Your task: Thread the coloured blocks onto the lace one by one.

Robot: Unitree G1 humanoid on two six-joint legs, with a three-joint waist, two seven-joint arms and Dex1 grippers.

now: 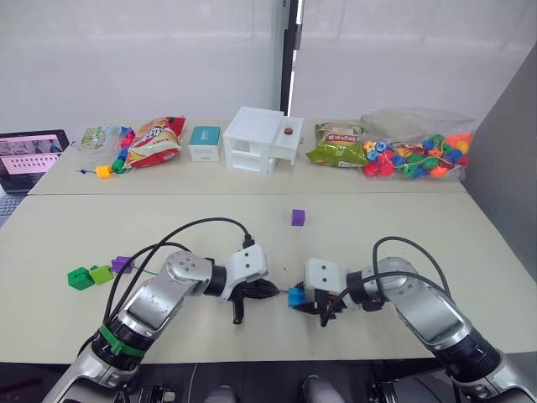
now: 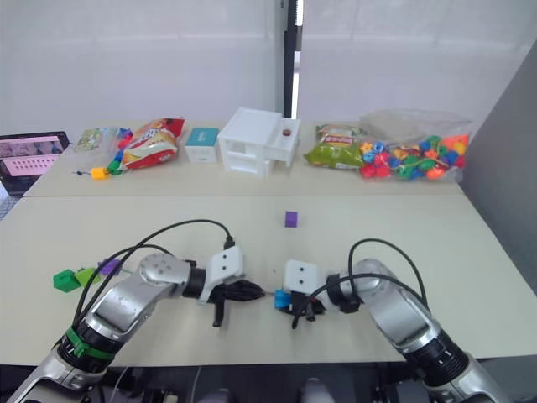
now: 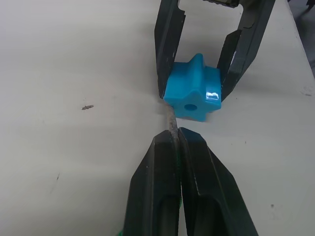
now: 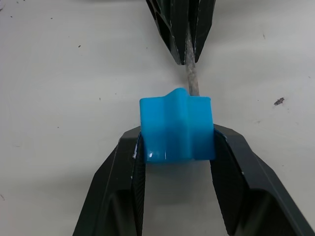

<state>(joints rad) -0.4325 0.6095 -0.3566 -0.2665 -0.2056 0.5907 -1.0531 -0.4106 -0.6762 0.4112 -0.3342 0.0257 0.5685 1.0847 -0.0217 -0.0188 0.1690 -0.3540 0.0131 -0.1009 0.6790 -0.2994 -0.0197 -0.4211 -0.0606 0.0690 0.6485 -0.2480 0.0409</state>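
Note:
My right gripper point(image 1: 299, 299) is shut on a blue block point(image 4: 176, 129), holding it just above the table near the front edge. My left gripper point(image 1: 270, 290) faces it, shut on the lace's stiff pale tip point(image 3: 170, 118). The tip touches the block's face just beside its hole point(image 3: 189, 105); whether it has entered I cannot tell. A purple block point(image 1: 298, 217) lies alone at mid-table. At the left lie a dark green block point(image 1: 80, 278), a light green block point(image 1: 101, 274) and a purple block point(image 1: 122, 264) in a row, with the thin green cord point(image 1: 144, 270) running from them toward my left arm.
Along the back stand a white box point(image 1: 260, 138), snack bags point(image 1: 155, 141), a clear bag of mixed beads point(image 1: 415, 155) and a small yellow cube point(image 1: 103, 172). A laptop point(image 1: 29, 159) sits at the far left. Black cables point(image 1: 210, 225) loop over both arms.

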